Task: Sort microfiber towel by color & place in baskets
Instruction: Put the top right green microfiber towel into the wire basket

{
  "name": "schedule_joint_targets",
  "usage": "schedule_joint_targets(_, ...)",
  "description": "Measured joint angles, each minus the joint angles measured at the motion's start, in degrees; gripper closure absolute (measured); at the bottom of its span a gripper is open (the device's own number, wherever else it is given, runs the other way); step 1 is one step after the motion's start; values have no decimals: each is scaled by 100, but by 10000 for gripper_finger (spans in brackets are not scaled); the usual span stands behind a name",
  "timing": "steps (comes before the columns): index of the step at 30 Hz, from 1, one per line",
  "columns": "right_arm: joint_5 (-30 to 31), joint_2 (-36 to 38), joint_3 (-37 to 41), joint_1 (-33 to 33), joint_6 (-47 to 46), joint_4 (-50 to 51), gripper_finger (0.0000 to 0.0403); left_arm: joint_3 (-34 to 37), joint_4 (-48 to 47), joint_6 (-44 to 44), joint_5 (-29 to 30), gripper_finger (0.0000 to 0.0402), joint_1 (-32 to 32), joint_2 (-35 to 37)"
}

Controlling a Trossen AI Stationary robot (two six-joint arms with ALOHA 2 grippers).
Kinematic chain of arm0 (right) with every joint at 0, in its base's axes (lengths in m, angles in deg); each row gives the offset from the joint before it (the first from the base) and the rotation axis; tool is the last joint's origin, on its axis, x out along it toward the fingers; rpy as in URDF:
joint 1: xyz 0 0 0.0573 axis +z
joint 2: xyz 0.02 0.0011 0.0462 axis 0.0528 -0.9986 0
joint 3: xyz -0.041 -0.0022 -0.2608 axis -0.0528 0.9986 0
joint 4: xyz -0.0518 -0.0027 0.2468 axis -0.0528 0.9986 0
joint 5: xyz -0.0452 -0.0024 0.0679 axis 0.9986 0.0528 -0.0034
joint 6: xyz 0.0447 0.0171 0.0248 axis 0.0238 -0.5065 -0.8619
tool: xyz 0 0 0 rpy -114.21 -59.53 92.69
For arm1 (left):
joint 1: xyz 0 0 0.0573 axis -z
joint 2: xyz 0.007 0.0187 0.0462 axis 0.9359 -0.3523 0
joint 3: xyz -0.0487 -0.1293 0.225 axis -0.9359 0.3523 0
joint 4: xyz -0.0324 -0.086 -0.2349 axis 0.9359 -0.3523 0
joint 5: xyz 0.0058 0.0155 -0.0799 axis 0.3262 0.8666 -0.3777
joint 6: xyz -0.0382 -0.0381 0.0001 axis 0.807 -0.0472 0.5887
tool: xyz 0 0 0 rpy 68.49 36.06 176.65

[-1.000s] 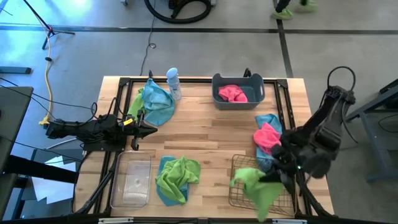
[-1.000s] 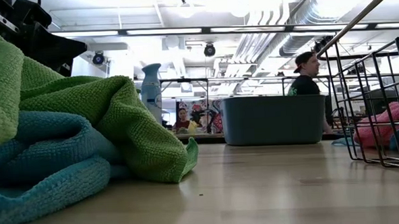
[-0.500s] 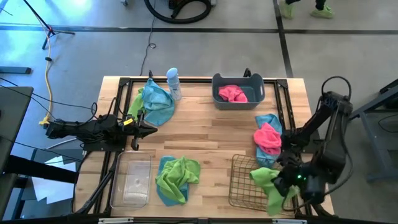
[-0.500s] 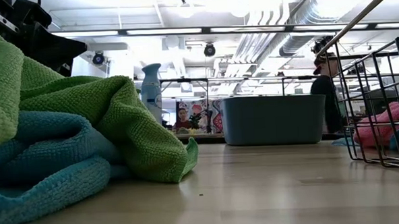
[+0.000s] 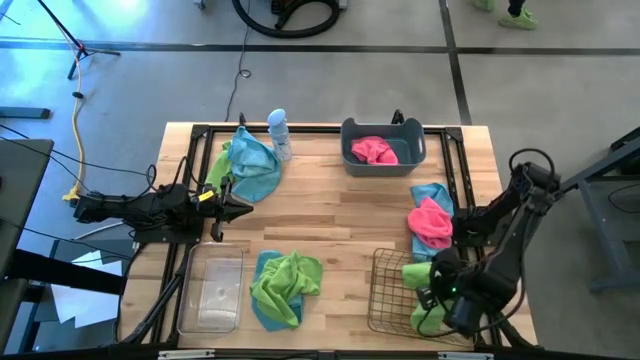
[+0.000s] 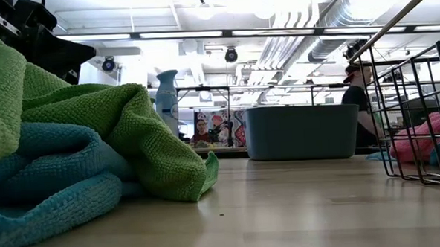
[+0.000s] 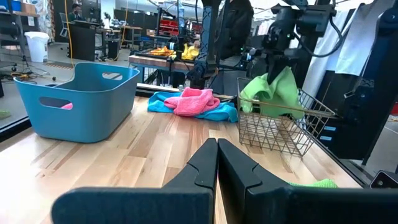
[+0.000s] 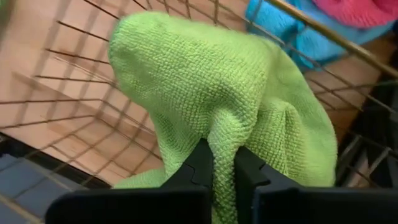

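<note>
Three baskets stand on the tabletop point(image 5: 340, 210): one clear plastic bin point(image 5: 213, 290), one wire-mesh basket point(image 5: 392, 292) and one grey-blue tub point(image 5: 383, 146). Lime green towels number three that can be made out: one in the wire-mesh basket point(image 5: 425, 283), one in the front pile point(image 5: 285, 281) and one edge showing at the back pile point(image 5: 221, 166). Teal-blue towels number three: one at the back point(image 5: 255, 166), one under the front green point(image 5: 262, 308) and one by the right edge point(image 5: 432, 195). Pink towels number two: one in the tub point(image 5: 372, 150), one on the right-hand teal point(image 5: 430, 221). There is one spray bottle point(image 5: 279, 133). Two arms, each with one hand: the left hand point(image 5: 238, 208) and the right hand point(image 5: 432, 296).
</note>
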Motion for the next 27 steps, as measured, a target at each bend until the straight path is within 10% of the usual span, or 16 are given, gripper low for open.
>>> schedule_joint_targets(27,-460,-234,2,-645,478,-609,293,-2,2,-2,0,401,0,0)
